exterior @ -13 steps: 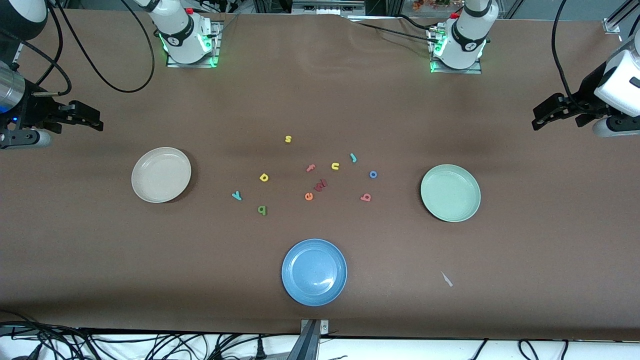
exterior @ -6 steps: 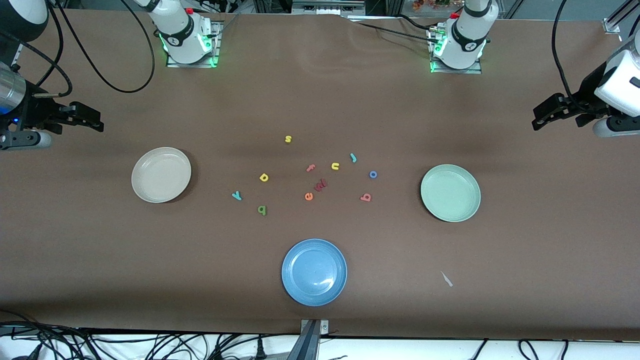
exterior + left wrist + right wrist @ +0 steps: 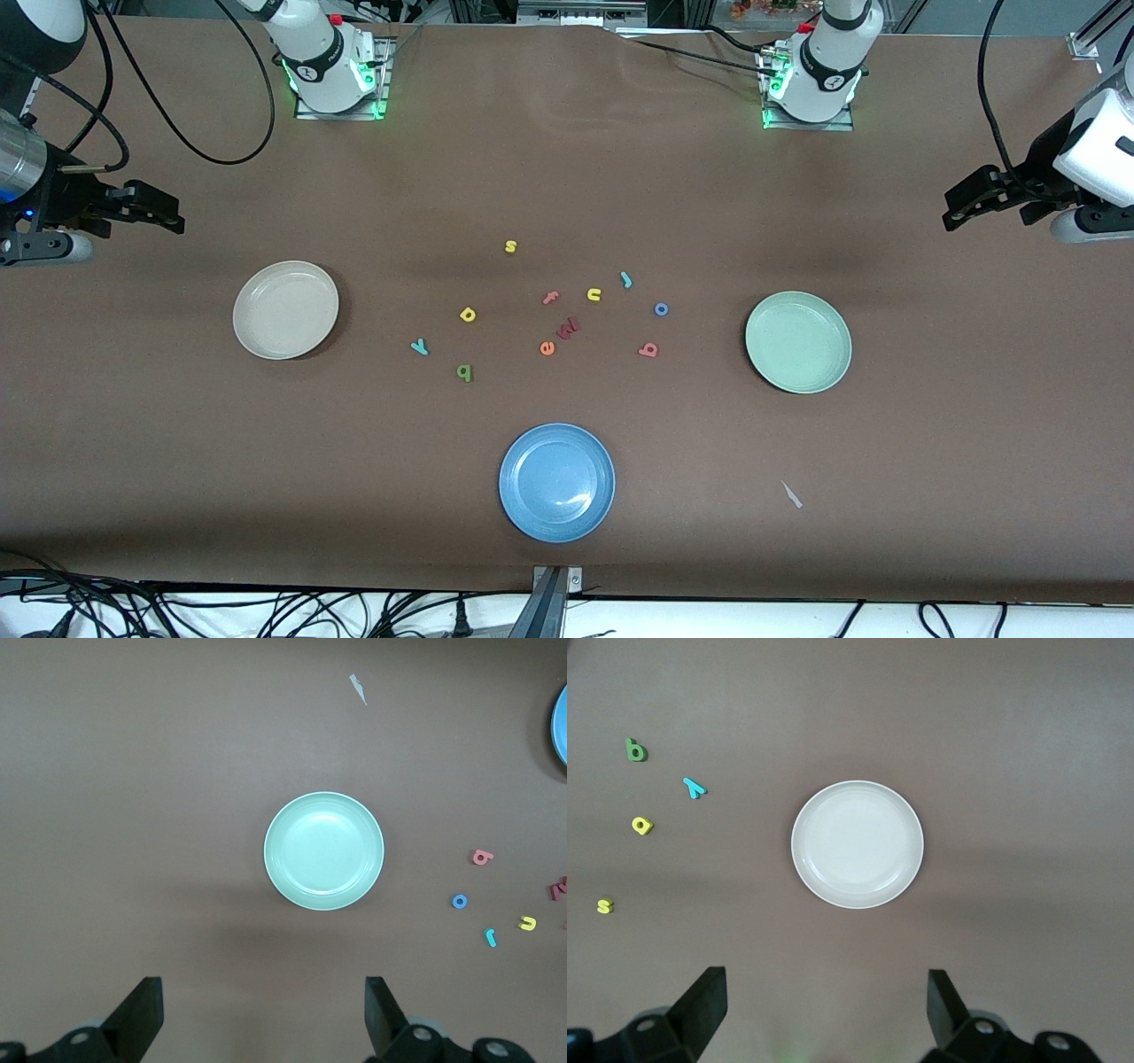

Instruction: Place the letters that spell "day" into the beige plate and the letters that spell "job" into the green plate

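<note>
Both arms wait high at the table's ends, jaws spread and empty: the left gripper (image 3: 261,1019) over bare table by the green plate (image 3: 798,342), the right gripper (image 3: 827,1014) by the beige plate (image 3: 285,309). Between the plates lie the yellow a (image 3: 468,314), green d (image 3: 464,372), teal y (image 3: 420,347), teal j (image 3: 626,280), blue o (image 3: 661,308) and salmon b (image 3: 648,350). The j's long axis runs toward the bases, slightly tilted.

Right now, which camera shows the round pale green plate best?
The left wrist view: the round pale green plate sits centred, whole and large. The front view shows it whole but smaller. The right wrist view misses it.
</note>
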